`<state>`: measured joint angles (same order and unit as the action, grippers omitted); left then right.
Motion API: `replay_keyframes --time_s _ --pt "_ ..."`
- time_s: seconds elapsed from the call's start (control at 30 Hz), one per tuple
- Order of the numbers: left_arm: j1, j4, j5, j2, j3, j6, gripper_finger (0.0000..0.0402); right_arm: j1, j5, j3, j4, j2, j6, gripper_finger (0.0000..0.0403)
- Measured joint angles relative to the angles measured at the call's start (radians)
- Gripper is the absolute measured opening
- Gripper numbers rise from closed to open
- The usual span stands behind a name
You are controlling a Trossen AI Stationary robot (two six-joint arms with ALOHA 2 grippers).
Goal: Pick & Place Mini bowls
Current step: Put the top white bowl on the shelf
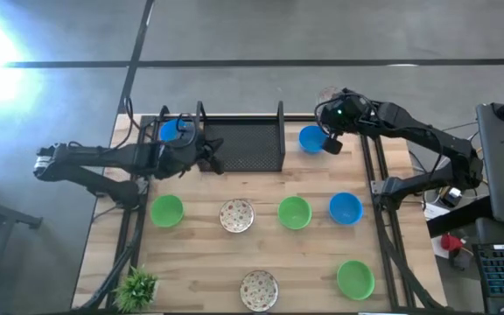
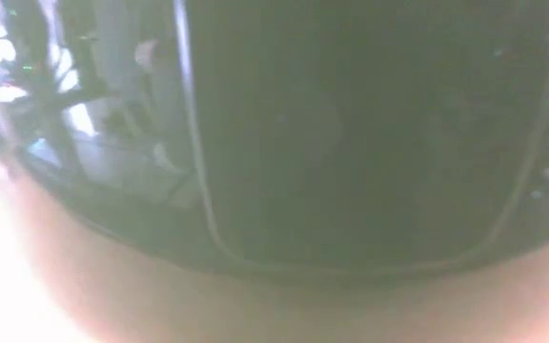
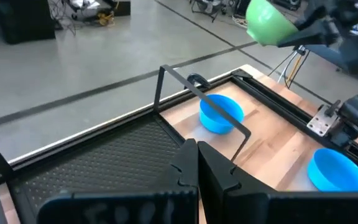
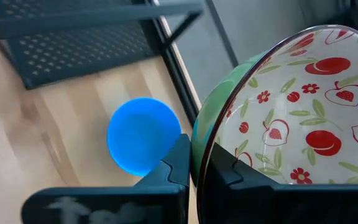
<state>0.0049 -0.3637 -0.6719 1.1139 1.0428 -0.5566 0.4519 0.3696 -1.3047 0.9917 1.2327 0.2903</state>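
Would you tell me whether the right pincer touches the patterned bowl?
Touching: the right wrist view shows the right pincer clamped on the rim of the patterned bowl.

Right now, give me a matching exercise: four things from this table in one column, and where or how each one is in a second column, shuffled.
1. small spiky green potted plant
2. black wire-mesh tray
3. white fruit-patterned bowl
4. left gripper

A. green on the outside, clamped by the shut right gripper
B. table corner at the high view's bottom left
C. middle of the table's far edge
D. shut and empty, over the mesh

Pairs: 1-B, 2-C, 3-A, 4-D
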Motion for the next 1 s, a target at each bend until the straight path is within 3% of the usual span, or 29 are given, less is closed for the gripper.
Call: replay_keyframes --time_s 0.3,0.5,1.0 --pt "0.022 0.033 -0.001 0.032 0.019 0.172 0.0 -0.092 0.0 -0.009 -0.049 0.0 0.168 0.0012" --pt "0.027 0.1 -0.01 0.064 0.019 0.206 0.0006 -0.137 -0.001 -0.009 -0.132 0.0 0.246 0.0012" --pt "0.031 0.319 -0.01 0.14 0.019 0.426 0.0125 -0.154 -0.001 -0.009 -0.162 0.079 0.369 0.0012"
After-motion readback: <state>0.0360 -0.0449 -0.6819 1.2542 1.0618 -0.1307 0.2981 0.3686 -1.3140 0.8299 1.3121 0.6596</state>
